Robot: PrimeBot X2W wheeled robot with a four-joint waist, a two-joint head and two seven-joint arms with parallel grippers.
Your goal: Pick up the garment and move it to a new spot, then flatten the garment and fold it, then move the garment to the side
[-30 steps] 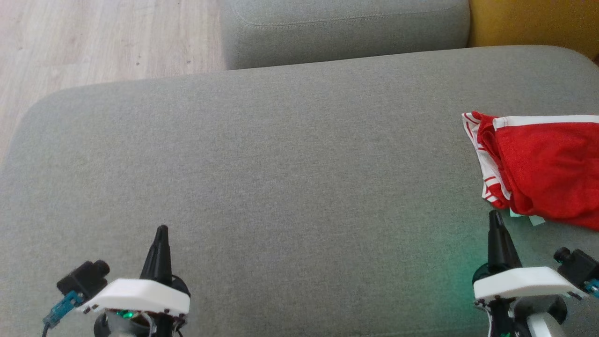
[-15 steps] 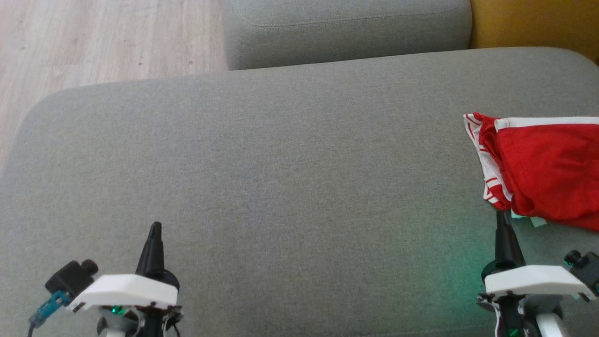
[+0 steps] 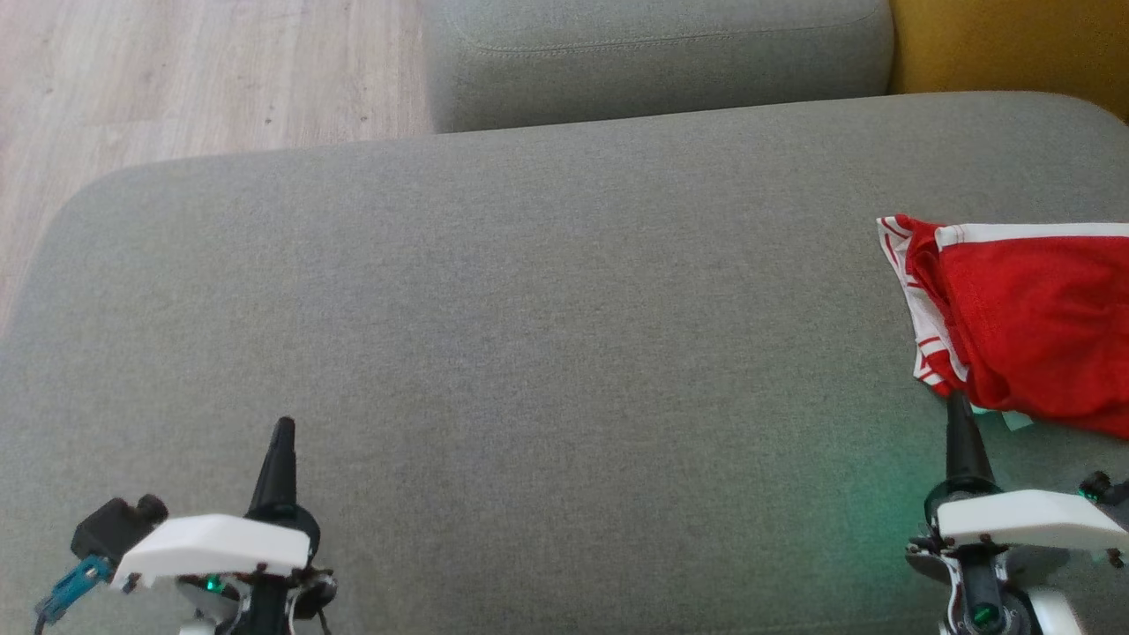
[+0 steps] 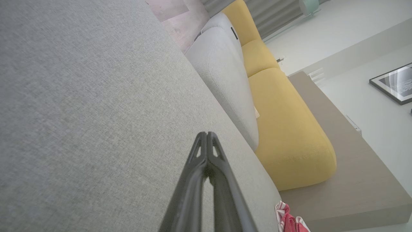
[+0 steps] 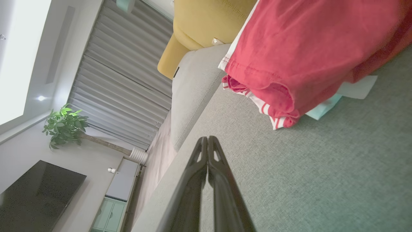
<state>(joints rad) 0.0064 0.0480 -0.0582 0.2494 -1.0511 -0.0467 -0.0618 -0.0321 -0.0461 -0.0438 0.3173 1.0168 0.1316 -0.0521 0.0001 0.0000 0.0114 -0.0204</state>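
Observation:
The garment is red with white striped trim. It lies folded at the right edge of the grey sofa cushion, partly cut off by the frame. A pale tag sticks out beneath it. In the right wrist view the garment fills the upper right. A small part of the garment shows at the bottom of the left wrist view. My right gripper is shut and empty, its tip just short of the garment's near hem. My left gripper is shut and empty at the lower left, far from the garment.
A second grey cushion sits behind the main one, with a yellow cushion at the back right. Wooden floor lies past the cushion's far left edge. A television and a plant stand across the room.
Both grippers have drifted: the left one a little left and very slightly away from me, the right one slightly right, closer to the garment's hem. The garment has not moved.

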